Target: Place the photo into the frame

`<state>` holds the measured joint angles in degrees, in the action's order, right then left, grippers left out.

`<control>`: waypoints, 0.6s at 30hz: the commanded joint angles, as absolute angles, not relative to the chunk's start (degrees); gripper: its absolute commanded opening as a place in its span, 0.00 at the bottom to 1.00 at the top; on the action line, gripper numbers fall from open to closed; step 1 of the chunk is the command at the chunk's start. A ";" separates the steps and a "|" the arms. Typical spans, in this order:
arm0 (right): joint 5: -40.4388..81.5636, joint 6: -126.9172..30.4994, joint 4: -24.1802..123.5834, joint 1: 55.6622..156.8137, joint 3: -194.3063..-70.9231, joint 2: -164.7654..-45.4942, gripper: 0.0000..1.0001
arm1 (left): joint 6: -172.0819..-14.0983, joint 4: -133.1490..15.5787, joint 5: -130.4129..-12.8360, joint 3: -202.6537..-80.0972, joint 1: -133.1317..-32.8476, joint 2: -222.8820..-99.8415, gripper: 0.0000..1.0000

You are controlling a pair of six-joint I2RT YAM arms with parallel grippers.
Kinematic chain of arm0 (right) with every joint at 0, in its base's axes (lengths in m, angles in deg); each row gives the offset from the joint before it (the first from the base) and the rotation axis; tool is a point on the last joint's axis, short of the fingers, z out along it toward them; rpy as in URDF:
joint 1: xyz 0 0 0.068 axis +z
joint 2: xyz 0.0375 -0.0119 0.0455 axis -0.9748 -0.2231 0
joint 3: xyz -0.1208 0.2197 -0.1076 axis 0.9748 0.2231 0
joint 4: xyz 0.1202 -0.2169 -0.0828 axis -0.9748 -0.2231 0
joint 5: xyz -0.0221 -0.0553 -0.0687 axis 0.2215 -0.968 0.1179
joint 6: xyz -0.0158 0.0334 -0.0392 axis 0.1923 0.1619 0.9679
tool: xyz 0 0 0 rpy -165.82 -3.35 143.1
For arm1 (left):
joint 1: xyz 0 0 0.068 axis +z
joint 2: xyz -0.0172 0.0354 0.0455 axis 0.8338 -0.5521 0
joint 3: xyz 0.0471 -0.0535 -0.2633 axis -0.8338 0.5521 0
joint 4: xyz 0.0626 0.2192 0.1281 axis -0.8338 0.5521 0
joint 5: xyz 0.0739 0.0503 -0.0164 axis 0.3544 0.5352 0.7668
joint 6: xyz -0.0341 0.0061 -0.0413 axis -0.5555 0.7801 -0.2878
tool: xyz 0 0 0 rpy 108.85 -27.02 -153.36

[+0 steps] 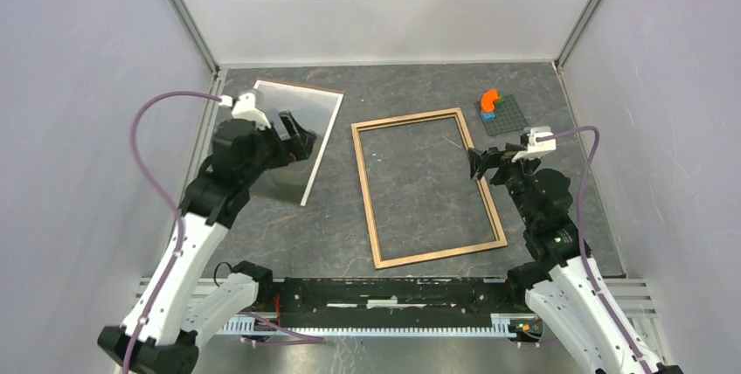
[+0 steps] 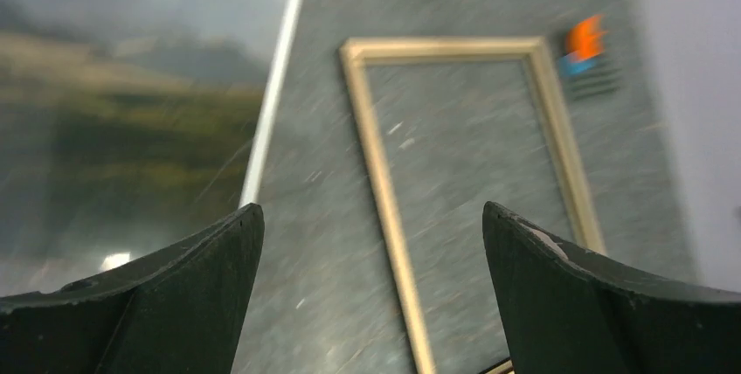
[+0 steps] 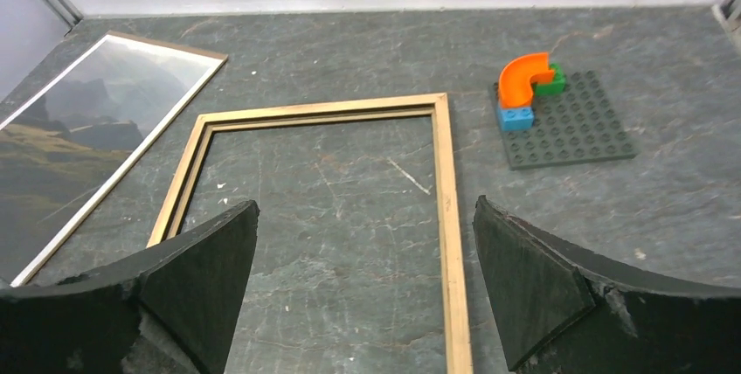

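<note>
Overhead, you see your left gripper above the photo, which lies flat just left of the frame, not touching it. Only your right wrist view shows the mountain print sharply. Left gripper and right gripper have their fingers spread wide, gripping nothing. The frame rings bare table.

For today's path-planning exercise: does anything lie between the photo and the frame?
Nothing visible does. The photo lies left of the frame, only bare table between; the studded plate sits past the frame's far-right corner.
</note>
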<state>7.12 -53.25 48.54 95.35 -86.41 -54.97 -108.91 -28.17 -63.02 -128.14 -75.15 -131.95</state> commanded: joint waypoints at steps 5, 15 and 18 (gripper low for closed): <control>16.62 -59.73 54.97 95.54 -86.90 -64.29 0.98 | -110.42 -16.01 -45.98 -125.92 -74.79 -138.09 1.00; 23.55 -78.80 77.70 107.14 -83.41 -81.56 0.98 | -112.81 -28.56 -56.90 -122.50 -59.49 -142.80 1.00; 21.51 -82.27 83.46 113.32 -84.70 -88.53 0.98 | -112.40 -30.84 -62.77 -124.35 -54.96 -146.86 1.00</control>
